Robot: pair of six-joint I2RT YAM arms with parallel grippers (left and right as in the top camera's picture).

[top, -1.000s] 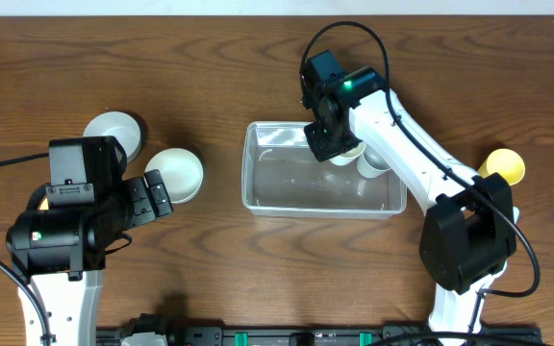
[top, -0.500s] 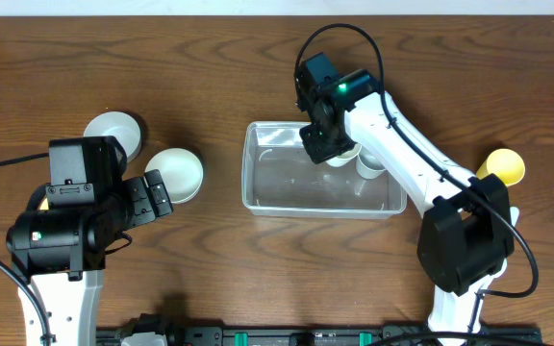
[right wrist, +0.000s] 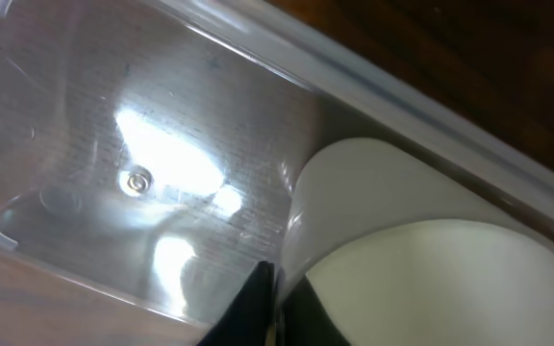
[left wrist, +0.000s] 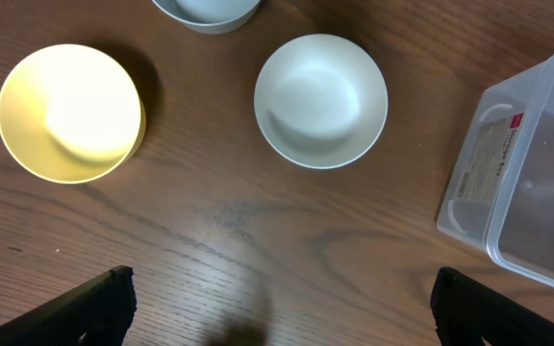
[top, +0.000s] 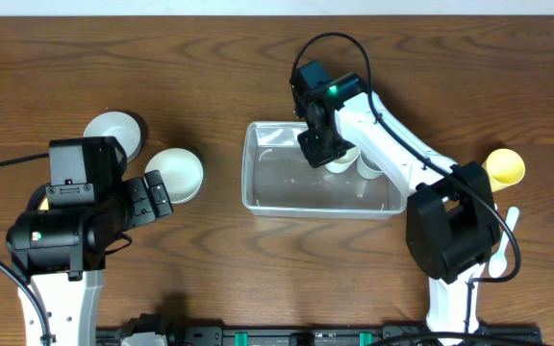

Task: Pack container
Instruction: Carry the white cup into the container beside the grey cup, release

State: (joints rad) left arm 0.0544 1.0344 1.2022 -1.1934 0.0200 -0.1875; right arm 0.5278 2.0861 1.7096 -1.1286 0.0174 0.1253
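**Tub lies crosswise, mouth up; right jaws pinched at a cup in its far right corner**

The container point(top: 287, 192) sits near the middle of the counter point(top: 210, 58). Its open side faces up and its long axis runs left to right across my overhead view. From the left wrist camera I get only its left short end, which carries a label; the rest is cut off by the frame edge.

Two cups stand inside, against the far wall toward the right end: a white cup point(top: 346, 159) and a second cup point(top: 373, 166) just beside it. The right arm point(top: 383, 125) reaches over the far rim and hides part of the white cup.

The right jaws are down inside the tub, nearly together. In the wrist view one dark finger point(right wrist: 258, 300) lies against the white cup's wall. As far as I can make out, that thin wall is pinched between them, though most of the jaws are out of frame.

The left jaws stand wide apart over bare wood, holding nothing. They are near a white bowl point(left wrist: 320, 101) and a yellow bowl point(left wrist: 70, 113). A third bowl point(left wrist: 205, 10) is clipped by the top edge.
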